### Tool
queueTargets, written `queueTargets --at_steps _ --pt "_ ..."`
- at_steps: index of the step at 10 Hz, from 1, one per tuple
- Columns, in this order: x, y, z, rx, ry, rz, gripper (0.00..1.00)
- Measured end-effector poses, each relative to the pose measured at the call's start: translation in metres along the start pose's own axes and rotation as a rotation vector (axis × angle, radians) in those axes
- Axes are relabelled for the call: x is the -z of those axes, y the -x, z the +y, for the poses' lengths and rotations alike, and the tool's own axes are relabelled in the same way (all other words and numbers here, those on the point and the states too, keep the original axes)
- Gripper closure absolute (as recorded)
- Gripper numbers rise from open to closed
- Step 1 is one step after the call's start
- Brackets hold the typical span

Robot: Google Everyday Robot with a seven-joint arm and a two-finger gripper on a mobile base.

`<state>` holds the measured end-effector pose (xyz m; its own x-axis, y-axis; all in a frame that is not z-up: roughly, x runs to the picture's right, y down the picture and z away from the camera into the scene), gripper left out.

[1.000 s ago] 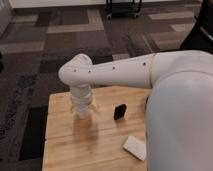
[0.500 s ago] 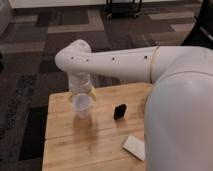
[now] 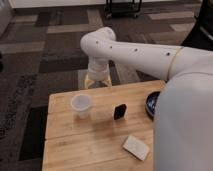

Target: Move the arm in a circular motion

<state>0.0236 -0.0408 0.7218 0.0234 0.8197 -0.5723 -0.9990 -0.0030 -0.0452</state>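
The large glossy white arm (image 3: pixel 145 55) reaches from the right across the frame to a rounded elbow at upper centre. From the elbow it drops to the yellowish-tan gripper (image 3: pixel 97 81), which hangs high above the wooden table (image 3: pixel 95 145). The gripper is behind and to the right of a small white cup (image 3: pixel 81 105) and apart from it.
On the table stand the white cup, a small black object (image 3: pixel 119 111), a flat white packet (image 3: pixel 136 147) and a dark blue bowl (image 3: pixel 151 103) partly hidden by the arm's body. Patterned carpet surrounds the table. A black cart base (image 3: pixel 122 7) stands at the far back.
The elbow and gripper have swung right and away from me, off the white cup. The cup, which was hidden under the gripper, now stands uncovered.
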Motion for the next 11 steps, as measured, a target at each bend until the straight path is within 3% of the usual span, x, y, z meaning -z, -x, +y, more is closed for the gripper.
queueTargets --at_steps 3,4,5,6,7,9,10,11 --pt "0.006 -0.002 -0.083 -0.173 -0.026 -0.015 0.35" --pt "0.011 -0.023 -0.128 -0.284 -0.042 -0.027 0.35" --pt "0.011 -0.033 -0.143 -0.323 -0.046 -0.029 0.35" --pt "0.005 -0.068 -0.17 -0.409 -0.047 -0.021 0.35" --pt "0.0 -0.086 -0.178 -0.447 -0.042 -0.016 0.35" --pt "-0.016 -0.159 -0.195 -0.59 -0.006 -0.034 0.35" --pt "-0.021 -0.207 -0.188 -0.638 -0.011 -0.049 0.35" --pt "-0.023 -0.242 -0.172 -0.636 -0.037 -0.055 0.35"
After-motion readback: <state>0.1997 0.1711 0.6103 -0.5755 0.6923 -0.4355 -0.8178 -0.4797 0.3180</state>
